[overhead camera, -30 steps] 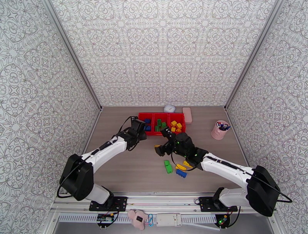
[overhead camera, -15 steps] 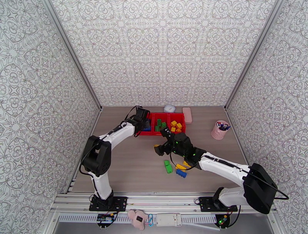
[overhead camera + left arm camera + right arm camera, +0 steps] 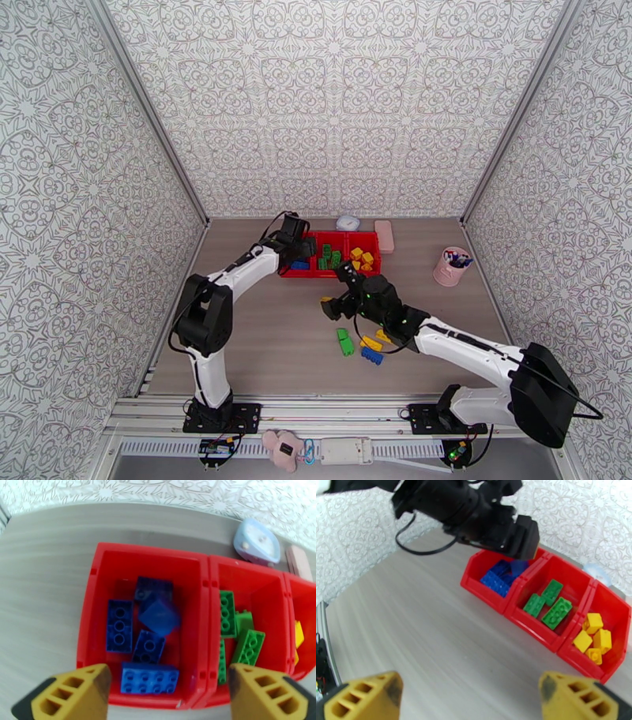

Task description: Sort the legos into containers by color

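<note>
One blurred blue brick looks mid-drop under my wide-spread left pincer, above the containers' left bin with the other blues so colours match, while my right pincer gapes empty near the loose legos on the table.

The light is bright and even, and shadows on the surface are faint and soft in the crisp overhead view. From my left wrist, one blue brick in the red tray is smeared while its neighbours are sharp. From my right wrist the wood grain streaks with blur, and my left hand looks dark, almost a silhouette.
</note>
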Action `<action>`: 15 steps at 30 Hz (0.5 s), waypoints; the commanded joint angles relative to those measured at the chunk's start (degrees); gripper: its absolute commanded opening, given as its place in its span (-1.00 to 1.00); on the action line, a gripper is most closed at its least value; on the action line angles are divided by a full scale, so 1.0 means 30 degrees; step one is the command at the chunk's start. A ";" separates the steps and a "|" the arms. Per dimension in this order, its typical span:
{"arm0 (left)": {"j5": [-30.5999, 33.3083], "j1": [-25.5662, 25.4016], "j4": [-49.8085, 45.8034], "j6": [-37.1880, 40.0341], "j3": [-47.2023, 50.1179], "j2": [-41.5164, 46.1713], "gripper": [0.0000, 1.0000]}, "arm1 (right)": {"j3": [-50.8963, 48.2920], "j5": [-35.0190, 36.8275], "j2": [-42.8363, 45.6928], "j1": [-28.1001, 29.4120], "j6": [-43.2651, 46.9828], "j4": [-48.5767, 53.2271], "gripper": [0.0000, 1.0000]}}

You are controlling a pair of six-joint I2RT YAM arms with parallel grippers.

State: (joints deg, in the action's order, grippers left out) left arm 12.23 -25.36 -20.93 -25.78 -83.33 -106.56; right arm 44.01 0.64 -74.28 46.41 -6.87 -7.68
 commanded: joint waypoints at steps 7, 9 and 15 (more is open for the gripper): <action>0.0833 -0.2075 0.2899 0.2793 0.7053 0.8109 0.93 | -0.0555 0.1345 0.0142 0.0254 -0.2041 0.2021 0.88; 0.0421 -0.2457 0.2904 0.3216 0.8580 0.9847 0.96 | -0.0826 0.1570 0.0287 0.0418 -0.2680 0.2402 0.88; -0.1741 -0.3890 0.2517 0.4927 1.2884 1.5564 0.99 | -0.2048 0.2543 0.0997 0.1519 -0.4880 0.3225 0.87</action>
State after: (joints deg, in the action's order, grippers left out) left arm 11.09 -35.16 -13.45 -15.64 -48.45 -65.43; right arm 39.33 5.45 -72.82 49.30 -16.91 -0.69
